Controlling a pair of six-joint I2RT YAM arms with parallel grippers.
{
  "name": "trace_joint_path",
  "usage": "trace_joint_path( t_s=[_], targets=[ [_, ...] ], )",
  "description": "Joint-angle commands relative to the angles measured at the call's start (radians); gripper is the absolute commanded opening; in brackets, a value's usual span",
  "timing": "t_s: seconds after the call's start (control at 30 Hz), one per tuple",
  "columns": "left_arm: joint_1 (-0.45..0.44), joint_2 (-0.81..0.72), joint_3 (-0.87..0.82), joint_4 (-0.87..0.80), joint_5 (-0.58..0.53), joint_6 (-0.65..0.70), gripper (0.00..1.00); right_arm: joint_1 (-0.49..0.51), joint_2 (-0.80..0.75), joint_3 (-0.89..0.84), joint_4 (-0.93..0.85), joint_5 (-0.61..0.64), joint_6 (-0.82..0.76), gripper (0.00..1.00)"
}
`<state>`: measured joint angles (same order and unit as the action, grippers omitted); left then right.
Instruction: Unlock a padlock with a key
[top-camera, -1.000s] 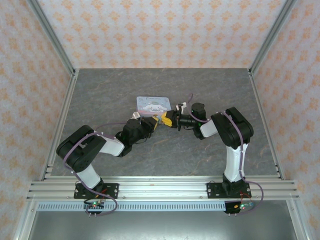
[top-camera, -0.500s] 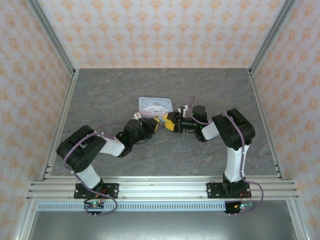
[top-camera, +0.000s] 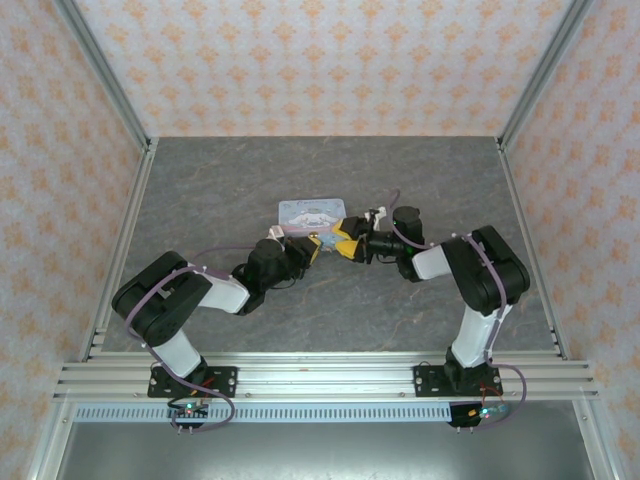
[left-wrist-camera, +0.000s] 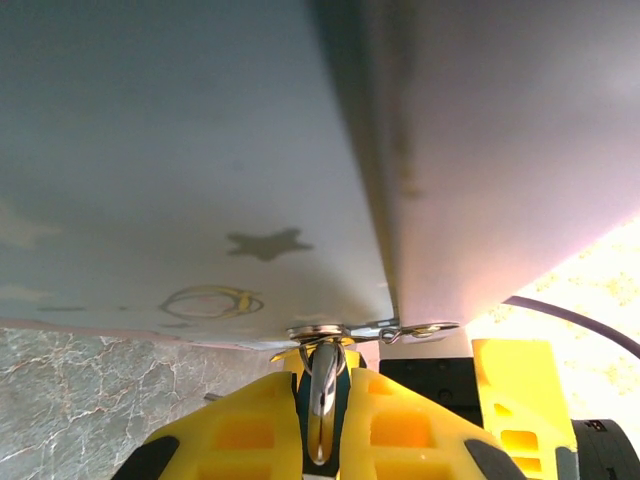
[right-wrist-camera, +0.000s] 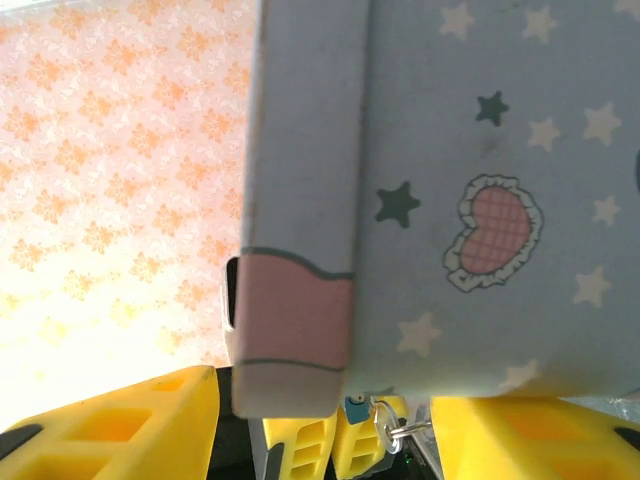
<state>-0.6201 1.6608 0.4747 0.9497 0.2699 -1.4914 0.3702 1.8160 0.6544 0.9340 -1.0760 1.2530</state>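
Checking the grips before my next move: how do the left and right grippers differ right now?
The left gripper is shut on the padlock; the right gripper stands wide open, gripping nothing. The left gripper reaches the near edge of the tin box from the left, the right gripper from the right. Both have yellow fingers.

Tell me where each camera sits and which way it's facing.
Top external: fixed above and behind the arms, looking down on the table; both arms show whole, left pincer and right pincer tip to tip by the tin box.
Left wrist: close against the tin box, looking along its own yellow fingers, shut on the padlock.
Right wrist: close to the box's side and starred face; its own fingers stand wide apart.
Shared: both wrist views show the tin box and the padlock.
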Motion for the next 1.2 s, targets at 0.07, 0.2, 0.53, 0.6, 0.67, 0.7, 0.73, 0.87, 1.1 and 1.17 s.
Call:
trace_joint_path(
  t_s=[0.07, 0.2, 0.53, 0.6, 0.67, 0.7, 0.73, 0.87, 1.1, 1.17],
  targets=[
    [-0.023, -0.031, -0.013, -0.044, 0.074, 0.034, 0.00, -0.041, -0.075, 0.015, -0.024, 0.158, -0.075, 0.58],
    [-0.022, -0.031, -0.010, -0.052, 0.073, 0.035, 0.00, -0.052, -0.098, -0.038, -0.011, 0.172, -0.056, 0.60],
    [-0.021, -0.035, -0.001, -0.058, 0.069, 0.036, 0.00, -0.028, -0.211, -0.170, -0.006, 0.252, -0.008, 0.54],
    [-0.021, -0.033, 0.002, -0.058, 0.071, 0.036, 0.00, -0.002, -0.215, -0.179, -0.002, 0.275, -0.001, 0.50],
    [-0.021, -0.032, 0.006, -0.059, 0.074, 0.035, 0.00, 0.029, -0.213, -0.194, 0.020, 0.305, 0.013, 0.48],
    [-0.021, -0.032, 0.007, -0.061, 0.073, 0.036, 0.00, 0.042, -0.214, -0.206, 0.033, 0.321, 0.020, 0.48],
    [-0.021, -0.032, 0.007, -0.061, 0.073, 0.036, 0.00, 0.054, -0.217, -0.224, 0.047, 0.341, 0.027, 0.48],
    [-0.021, -0.033, 0.005, -0.065, 0.069, 0.037, 0.00, 0.076, -0.250, -0.291, 0.052, 0.383, 0.036, 0.45],
    [-0.020, -0.042, 0.002, -0.066, 0.066, 0.039, 0.00, 0.075, -0.431, -0.328, -0.169, 0.391, -0.070, 0.46],
    [-0.020, -0.046, 0.005, -0.066, 0.067, 0.040, 0.00, 0.078, -0.460, -0.321, -0.195, 0.376, -0.079, 0.44]
  ],
)
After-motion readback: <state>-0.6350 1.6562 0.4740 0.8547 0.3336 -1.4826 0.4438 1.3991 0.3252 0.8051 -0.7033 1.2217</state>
